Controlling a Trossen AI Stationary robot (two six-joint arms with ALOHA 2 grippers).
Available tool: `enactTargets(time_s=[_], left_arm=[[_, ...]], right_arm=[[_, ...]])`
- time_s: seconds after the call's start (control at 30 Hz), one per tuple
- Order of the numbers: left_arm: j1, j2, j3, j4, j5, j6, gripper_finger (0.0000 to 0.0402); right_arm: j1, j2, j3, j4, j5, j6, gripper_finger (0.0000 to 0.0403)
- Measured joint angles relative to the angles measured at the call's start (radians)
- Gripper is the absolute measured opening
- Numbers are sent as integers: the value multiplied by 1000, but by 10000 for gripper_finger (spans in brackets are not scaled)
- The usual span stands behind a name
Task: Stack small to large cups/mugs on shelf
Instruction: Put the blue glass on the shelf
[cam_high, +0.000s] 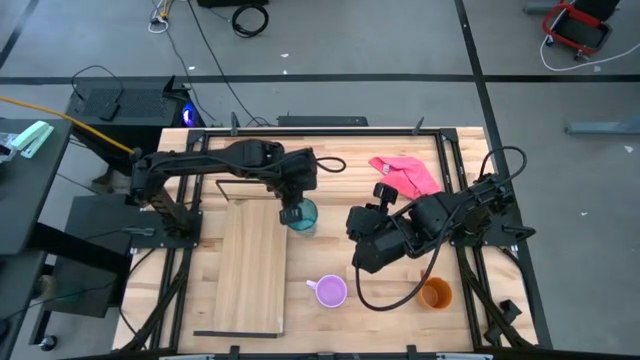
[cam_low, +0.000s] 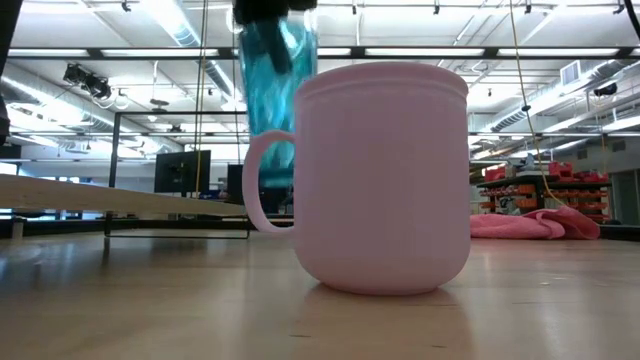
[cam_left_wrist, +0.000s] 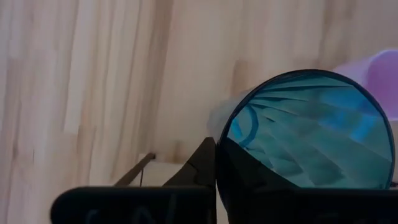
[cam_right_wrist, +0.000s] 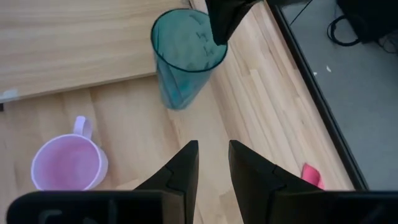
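My left gripper (cam_high: 292, 211) is shut on the see-through teal tumbler (cam_high: 304, 218), held in the air just off the right long edge of the pale wood shelf (cam_high: 250, 265). In the low view the tumbler (cam_low: 272, 100) hangs behind the lilac mug (cam_low: 385, 180). The lilac mug (cam_high: 330, 291) stands upright on the table near the front. The orange mug (cam_high: 436, 294) stands to its right. My right gripper (cam_right_wrist: 212, 149) is open a little and empty, high over the table, right of the tumbler (cam_right_wrist: 183, 62). My left gripper holds the tumbler by its rim (cam_left_wrist: 225, 132), one finger inside the cup and one finger (cam_left_wrist: 202, 163) outside its wall. The fingers come from above, pointing down. The tumbler hangs below them, mouth up, clear of the table.
A pink cloth (cam_high: 405, 172) lies at the table's far right. A black wire frame stands at each short end of the shelf (cam_right_wrist: 74, 43). The right arm (cam_high: 440, 215) lies across the table's right half.
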Motion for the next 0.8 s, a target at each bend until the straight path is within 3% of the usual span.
enactTargets(time_s=[0.3, 0.5, 0.8], left_arm=[[-60, 0, 192, -230, -7, -81, 12], [-84, -1, 254, -413, -80, -156, 12], [-63, -24, 251, -401, -90, -158, 12]], right_arm=[[6, -26, -71, 2, 0, 36, 96], [13, -173, -318, -2, 1, 228, 96], [90, -404, -681, 120, 0, 471, 96]])
